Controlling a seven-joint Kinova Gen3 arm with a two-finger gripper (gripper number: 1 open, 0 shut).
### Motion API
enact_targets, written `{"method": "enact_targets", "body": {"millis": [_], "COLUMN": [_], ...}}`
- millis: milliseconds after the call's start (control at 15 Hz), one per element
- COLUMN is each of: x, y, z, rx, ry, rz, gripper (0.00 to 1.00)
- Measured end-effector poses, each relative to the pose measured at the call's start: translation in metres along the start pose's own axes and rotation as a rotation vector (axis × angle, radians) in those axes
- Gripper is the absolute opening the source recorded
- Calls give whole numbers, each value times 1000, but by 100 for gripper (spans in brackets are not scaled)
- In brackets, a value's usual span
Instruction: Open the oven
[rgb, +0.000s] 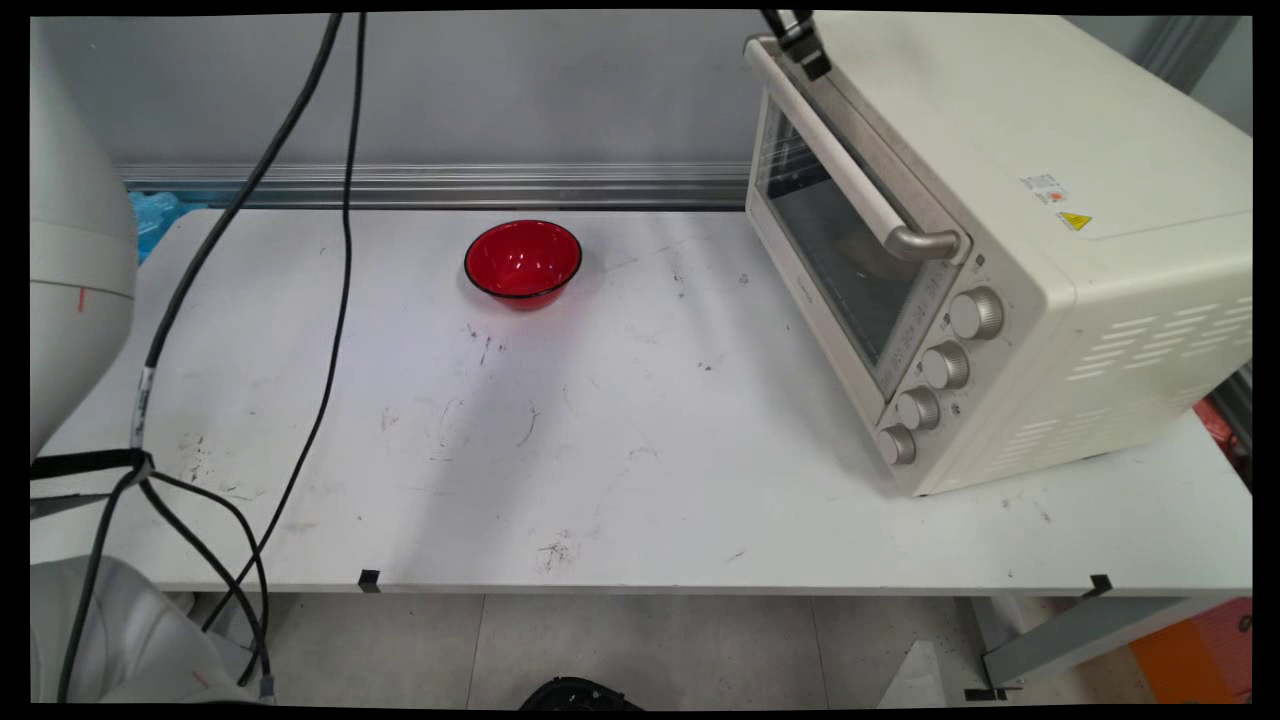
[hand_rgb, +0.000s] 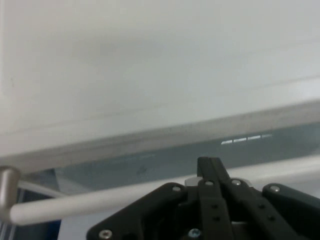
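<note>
The oven door handle (rgb: 850, 165) is what the gripper (rgb: 800, 35) is held near, at the bar's far, upper end by the top edge of the main view. From the left, black cables (rgb: 340, 250) hang down across the white table (rgb: 600, 450). Further along, toward the back, a red bowl (rgb: 522, 260) stands upright and apparently empty, well apart from everything else. On the right stands the cream toaster oven (rgb: 1050, 250), angled to the table, with its glass door (rgb: 830, 240) shut and four knobs (rgb: 945, 365) in a column beside it. In the hand view the handle (hand_rgb: 100, 200) runs as a pale bar across the frame just behind the gripper (hand_rgb: 210, 167), with the dark door glass beyond. The gripper is not clamped on the bar but merely closed up in front of it, though whether it is touching the bar or still clear of it I cannot tell. The handle looks like a rigid, smooth, rounded rod on metal end brackets — probably slippery under hard pads but not fragile. The mid-length of the bar looks the steadier place to grasp — an end hold would likely twist the door.
</note>
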Motion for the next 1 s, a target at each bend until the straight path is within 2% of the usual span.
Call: {"method": "enact_targets", "body": {"millis": [533, 1000], "x": [10, 12], "y": [6, 7], "z": [30, 52], "rx": [-18, -18], "ry": [-1, 1], "rz": [-44, -79], "gripper": [0, 0]}}
